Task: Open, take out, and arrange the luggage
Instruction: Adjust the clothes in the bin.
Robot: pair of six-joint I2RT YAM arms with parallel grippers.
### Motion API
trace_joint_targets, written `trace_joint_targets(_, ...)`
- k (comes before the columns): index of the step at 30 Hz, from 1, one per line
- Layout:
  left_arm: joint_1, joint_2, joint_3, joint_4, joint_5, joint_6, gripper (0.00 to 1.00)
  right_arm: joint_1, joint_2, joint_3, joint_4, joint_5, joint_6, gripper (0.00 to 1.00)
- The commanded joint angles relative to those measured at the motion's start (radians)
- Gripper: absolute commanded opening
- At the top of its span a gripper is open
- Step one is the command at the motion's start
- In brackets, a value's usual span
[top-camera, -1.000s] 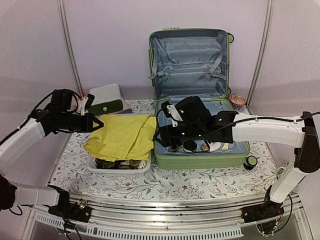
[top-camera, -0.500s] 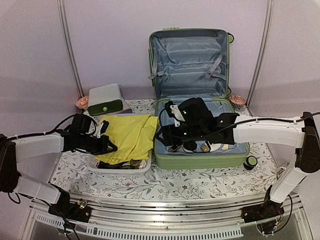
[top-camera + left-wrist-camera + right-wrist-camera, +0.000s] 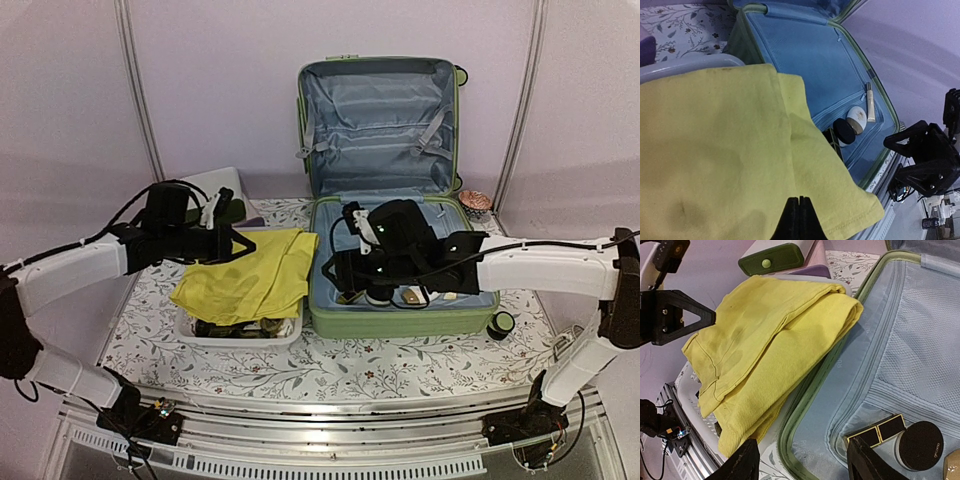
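Note:
The luggage (image 3: 400,322) lies open on the table, its lid (image 3: 378,120) upright at the back and its grey-blue lining bare. Small cosmetics sit in its lower half: a black-and-gold box (image 3: 877,430), a round black compact (image 3: 920,445), a cream compact (image 3: 857,116) and a tube (image 3: 870,102). A folded yellow garment (image 3: 260,280) drapes over the white basket (image 3: 240,335) and onto the luggage's left rim (image 3: 805,410). My left gripper (image 3: 235,243) hovers shut just over the garment (image 3: 730,150), with nothing between its fingers. My right gripper (image 3: 802,460) stands open above the luggage's front-left corner.
A white-and-green drawer box (image 3: 772,257) stands behind the basket, partly hidden by my left arm in the top view. A small round black-and-green object (image 3: 501,323) lies at the luggage's front right corner. A flowered cloth (image 3: 330,370) covers the table.
My left gripper stayed shut as it swung from the garment's left side, dipped toward the front, then rose over the garment's back left. My right arm shifted slightly right.

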Motion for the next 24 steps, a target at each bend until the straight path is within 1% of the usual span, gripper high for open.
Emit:
trace_joint_targets(1,-0.051,0.131,0.073,0.138,0.009,-0.043,0.01,-0.006,-0.086,-0.048,0.038,0.092,0.030,0.62)
trace_joint_targets(3,-0.067,0.186,0.103,0.185,-0.006,-0.058,0.00,-0.007,-0.112,-0.067,0.048,0.115,0.036,0.61)
trace_joint_targets(6,-0.080,0.254,0.107,0.253,-0.077,-0.085,0.00,-0.009,-0.150,-0.097,0.062,0.135,0.044,0.61)
trace_joint_targets(8,-0.080,0.290,0.049,0.342,-0.116,-0.112,0.00,-0.010,-0.167,-0.121,0.073,0.143,0.051,0.61)
trace_joint_targets(10,-0.075,0.338,-0.056,0.482,-0.145,-0.149,0.00,-0.010,-0.177,-0.139,0.079,0.145,0.060,0.60)
trace_joint_targets(12,-0.065,0.408,-0.113,0.590,-0.122,-0.185,0.00,-0.013,-0.177,-0.150,0.078,0.142,0.067,0.60)
trace_joint_targets(13,-0.062,0.448,-0.115,0.605,-0.105,-0.191,0.00,-0.012,-0.175,-0.153,0.078,0.138,0.070,0.60)
trace_joint_targets(15,-0.065,0.497,-0.097,0.581,-0.089,-0.176,0.00,-0.012,-0.176,-0.159,0.077,0.128,0.076,0.60)
trace_joint_targets(17,-0.075,0.469,-0.100,0.544,-0.119,-0.149,0.01,-0.014,-0.176,-0.161,0.072,0.121,0.079,0.60)
trace_joint_targets(20,-0.089,0.332,-0.121,0.469,-0.205,-0.092,0.04,-0.014,-0.176,-0.166,0.070,0.114,0.072,0.60)
trace_joint_targets(24,-0.100,0.191,-0.092,0.306,-0.259,-0.026,0.07,-0.015,-0.142,-0.147,0.076,0.045,0.041,0.60)
